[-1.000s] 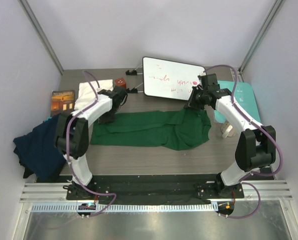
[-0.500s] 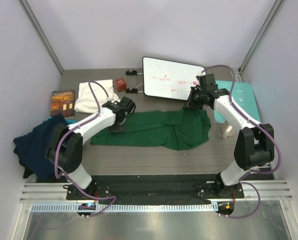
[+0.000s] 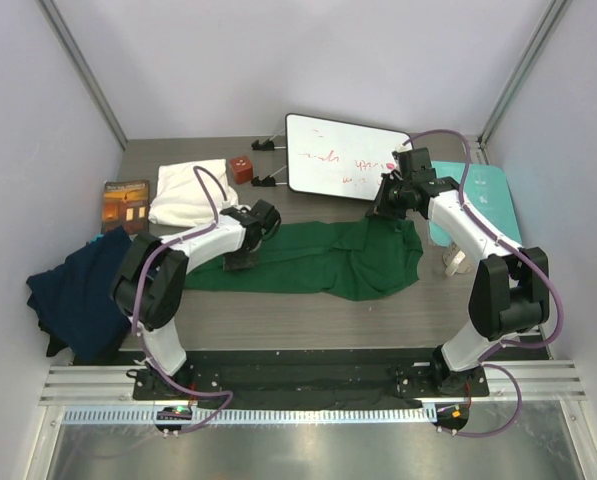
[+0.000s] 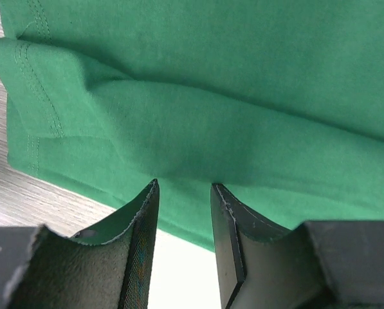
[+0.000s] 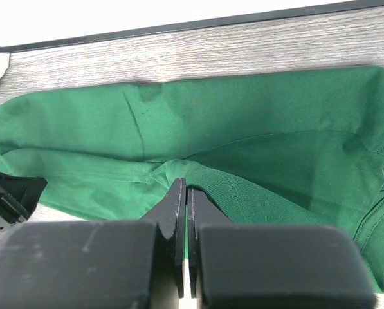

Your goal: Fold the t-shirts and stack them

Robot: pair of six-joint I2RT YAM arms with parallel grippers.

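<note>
A dark green t-shirt (image 3: 318, 260) lies spread lengthwise across the middle of the table. My left gripper (image 3: 246, 256) is over its left part; in the left wrist view (image 4: 184, 187) its jaws stand apart above a hemmed fold of the green cloth (image 4: 179, 122), holding nothing. My right gripper (image 3: 386, 206) is at the shirt's far right edge; in the right wrist view (image 5: 183, 183) it is shut on a ribbed edge of the green shirt (image 5: 243, 148). A navy blue t-shirt (image 3: 78, 290) is bunched at the left edge. A cream-white t-shirt (image 3: 188, 190) lies folded at the back left.
A whiteboard (image 3: 343, 155) stands at the back centre, with a small red-brown cube (image 3: 242, 167) to its left. A brown book (image 3: 125, 202) lies beside the cream-white shirt. A teal board (image 3: 488, 200) and a pale mug (image 3: 456, 260) are at the right.
My left gripper has moved right and nearer, from the shirt's far left corner to over its left part. My right gripper has stayed in place, shut on the cloth.
</note>
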